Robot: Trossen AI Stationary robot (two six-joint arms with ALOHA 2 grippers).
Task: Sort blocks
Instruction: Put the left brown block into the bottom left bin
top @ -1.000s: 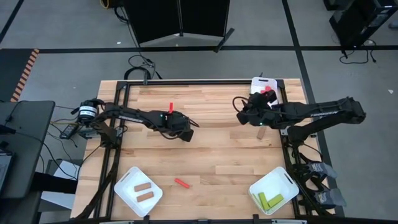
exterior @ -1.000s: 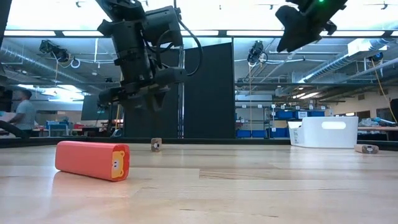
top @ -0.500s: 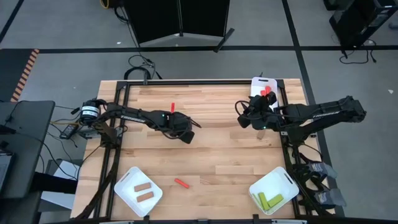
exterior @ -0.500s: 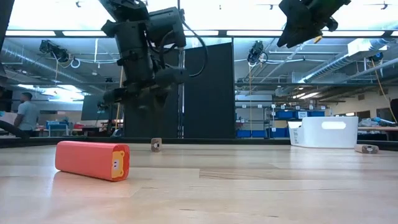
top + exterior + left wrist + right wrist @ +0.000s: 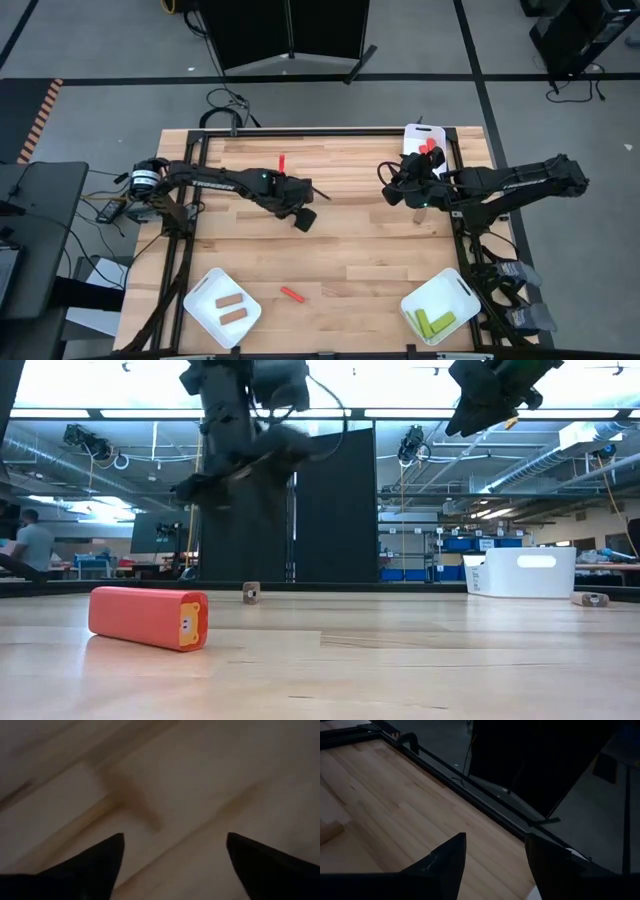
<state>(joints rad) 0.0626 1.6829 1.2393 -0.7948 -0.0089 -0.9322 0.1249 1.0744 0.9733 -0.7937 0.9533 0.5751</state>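
One red block lies flat on the table near the front, large in the low view. A brown block lies under my right arm and another shows in the right wrist view. My left gripper hangs open above a brown block at mid-table, with nothing between its fingers. My right gripper is open and holds nothing. It hovers high at the far right, beside the tray of red blocks.
A white tray at the front left holds two brown blocks. A white tray at the front right holds yellow-green blocks. A black frame rail runs along the table's far edge. Bare wood lies between the two arms.
My left arm has risen a little and its gripper has turned about. It shows blurred in the low view. The blocks on the table lie as before.
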